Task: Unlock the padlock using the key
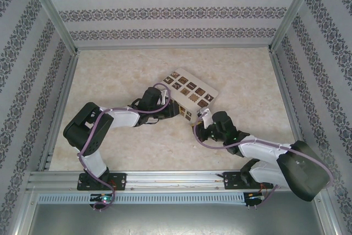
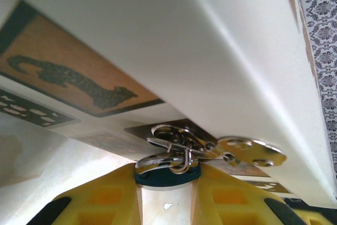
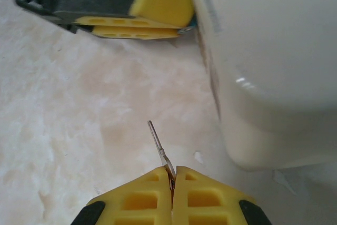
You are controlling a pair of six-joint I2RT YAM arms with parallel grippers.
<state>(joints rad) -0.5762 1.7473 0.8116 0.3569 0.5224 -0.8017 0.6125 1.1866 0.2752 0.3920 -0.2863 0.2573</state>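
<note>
The padlock (image 2: 169, 178) hangs from the silver hasp (image 2: 247, 152) on the front of the cream box (image 1: 192, 88). Its thin shackle is threaded through the hasp's loop. Its blue body sits between the yellow fingertips of the left gripper (image 2: 167, 187), which is clamped on it from below.

The key (image 3: 158, 142) is pinched in the right gripper (image 3: 171, 171), whose fingers are pressed together on its base. The slim blade sticks out ahead of the fingertips, leaning a little to the left. It points across bare table (image 1: 110, 75) toward the left gripper's fingers, with the box's rounded corner off to its right. The tip stands apart from the padlock and touches nothing.

In the top view, the left arm (image 1: 91, 130) rises from its base and bends at an elbow thrown out to the left. Its forearm runs right to the box's near-left side. The right arm (image 1: 264, 149) folds at the far right, and its forearm reaches left and away, with the wrist low near the box's near corner. The two grippers are close together.
</note>
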